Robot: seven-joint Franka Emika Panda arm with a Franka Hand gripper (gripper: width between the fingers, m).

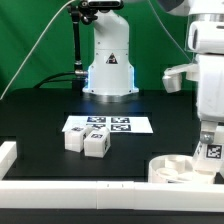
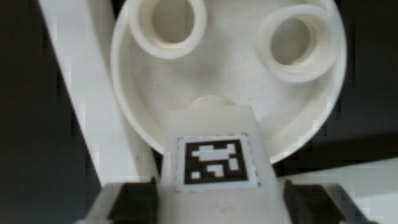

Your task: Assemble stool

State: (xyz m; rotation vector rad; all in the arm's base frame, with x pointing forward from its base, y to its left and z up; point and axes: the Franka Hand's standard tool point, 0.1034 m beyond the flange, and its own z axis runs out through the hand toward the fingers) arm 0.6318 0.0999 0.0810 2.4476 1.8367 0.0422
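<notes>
**Claw (image 1: 209, 143) clamped on one stool leg (image 2: 217, 160), above the seat (image 1: 176, 170).**
In the exterior view I see the claw at 4 o'clock of the scene, fingers closed on the tagged leg. The round seat lies just beside it, at its 8 o'clock; I cannot tell whether they touch. Two loose legs (image 1: 86, 142) sit close together at the claw's 9 o'clock, just at 6 o'clock of the marker board (image 1: 108, 125).
</notes>
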